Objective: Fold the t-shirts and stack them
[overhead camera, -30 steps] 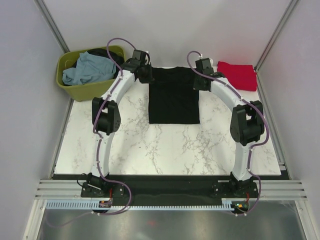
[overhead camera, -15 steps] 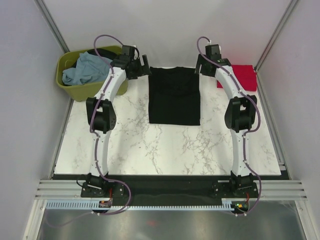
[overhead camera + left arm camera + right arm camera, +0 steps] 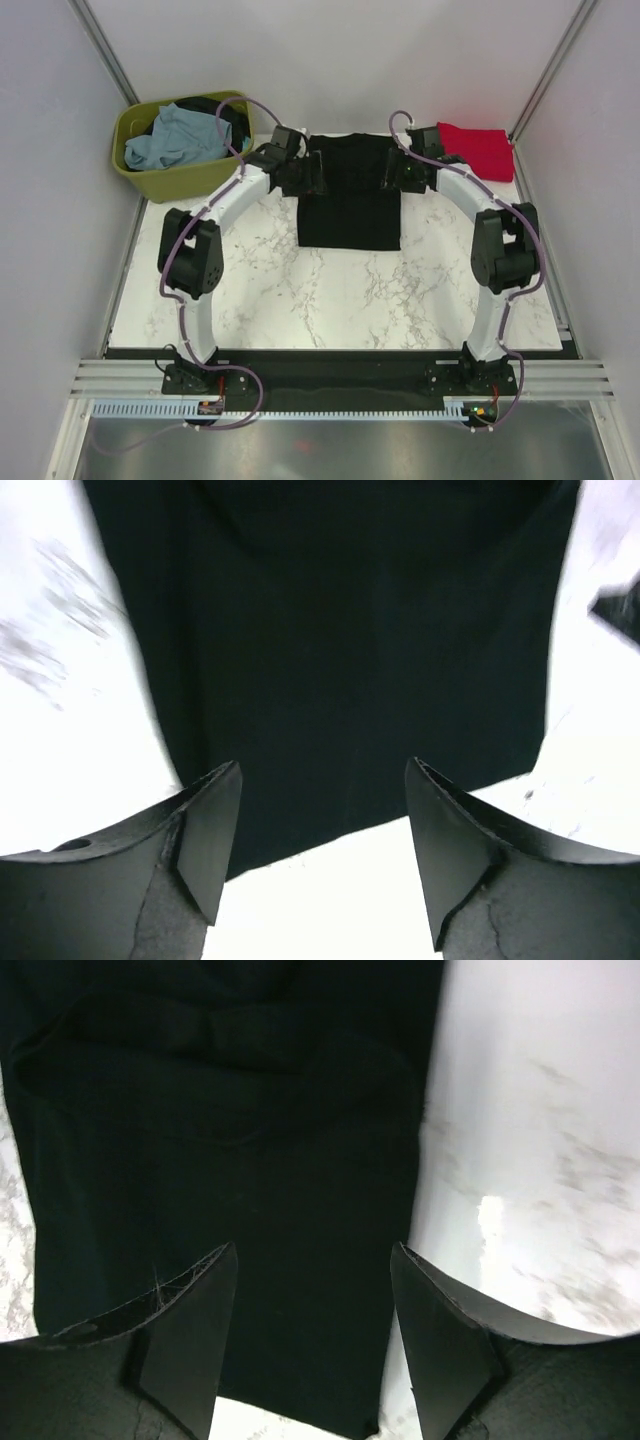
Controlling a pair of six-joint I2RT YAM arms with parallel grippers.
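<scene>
A black t-shirt (image 3: 350, 215) lies flat on the marble table, folded into a narrow upright rectangle at the centre back. My left gripper (image 3: 310, 178) hovers over its left edge and my right gripper (image 3: 392, 172) over its right edge. Both are open and hold nothing. In the left wrist view the black t-shirt (image 3: 350, 630) fills the space ahead of the open left gripper (image 3: 325, 765). The right wrist view shows the same black cloth (image 3: 220, 1110) under the open right gripper (image 3: 314, 1250). A folded red t-shirt (image 3: 478, 150) lies at the back right.
An olive-green tub (image 3: 165, 182) at the back left holds a crumpled blue-grey shirt (image 3: 172, 140) and a dark one (image 3: 212, 106). White marble table (image 3: 300, 300) stretches in front of the black shirt. Grey walls close in both sides and the back.
Both grippers were shut at the shirt's upper corners, then opened and swung outward. Now they have come back in over the shirt's side edges, a little lower down.
</scene>
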